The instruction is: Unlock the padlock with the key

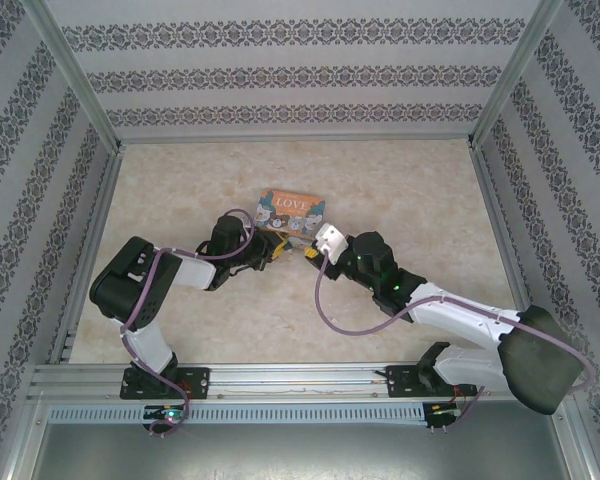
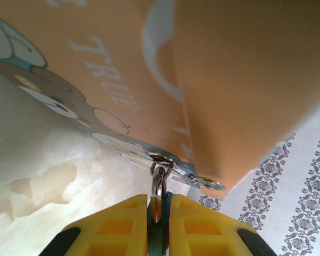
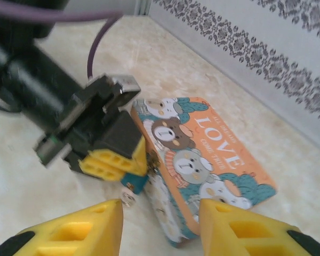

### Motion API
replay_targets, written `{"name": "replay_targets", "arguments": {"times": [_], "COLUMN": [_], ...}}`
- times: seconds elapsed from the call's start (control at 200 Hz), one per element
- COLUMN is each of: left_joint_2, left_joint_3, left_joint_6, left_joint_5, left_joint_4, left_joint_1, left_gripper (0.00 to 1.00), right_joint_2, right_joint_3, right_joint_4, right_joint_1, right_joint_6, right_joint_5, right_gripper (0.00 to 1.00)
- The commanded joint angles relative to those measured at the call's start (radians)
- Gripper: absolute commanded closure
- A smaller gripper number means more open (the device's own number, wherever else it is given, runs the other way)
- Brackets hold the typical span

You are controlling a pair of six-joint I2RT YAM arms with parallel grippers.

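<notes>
The padlock's (image 2: 159, 234) blue body is pinched between the yellow fingers of my left gripper (image 2: 160, 201), which is shut on it. Its silver shackle (image 2: 158, 184) passes through the metal hasp ring on the front of the orange "LOVE" box (image 2: 122, 69). In the right wrist view the padlock (image 3: 134, 181) pokes out below the left gripper's fingers (image 3: 113, 160). A small silvery piece, the key (image 3: 127, 199), sits at its lower end. My right gripper (image 3: 160, 209) is open just in front of it, holding nothing, its left finger (image 3: 80, 229) close to the key.
The box (image 1: 292, 208) lies flat at the middle of the marble-look table (image 1: 420, 200), with both grippers meeting at its near edge, left (image 1: 279, 250) and right (image 1: 309, 254). Patterned walls and metal frame posts enclose the table on three sides.
</notes>
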Motion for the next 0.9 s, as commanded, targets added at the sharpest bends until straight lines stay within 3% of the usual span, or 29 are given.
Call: {"name": "replay_targets", "arguments": {"times": [0.0,0.375,0.894], "left_joint_2": [-0.039,-0.049,-0.050], "left_joint_3": [0.004,-0.008,-0.007], "left_joint_6": [-0.030,-0.045,-0.056], "left_joint_5": [-0.004,-0.044,-0.065], "left_joint_4": [0.005,0.018,0.025], "left_joint_1": [-0.019,-0.049,-0.073], "left_gripper": [0.87,0.88,0.89], "right_joint_2": [-0.007,0.177,0.332], "right_joint_3": [0.002,0.115,0.178], "right_joint_4": [-0.070,-0.137,-0.137], "right_joint_1": [0.008,0.066,0.064], "right_joint_6": [-0.304,-0.509,-0.533], "right_joint_5": [0.020,0.006,-0.009], "right_gripper": [0.59,0.58,0.67]}}
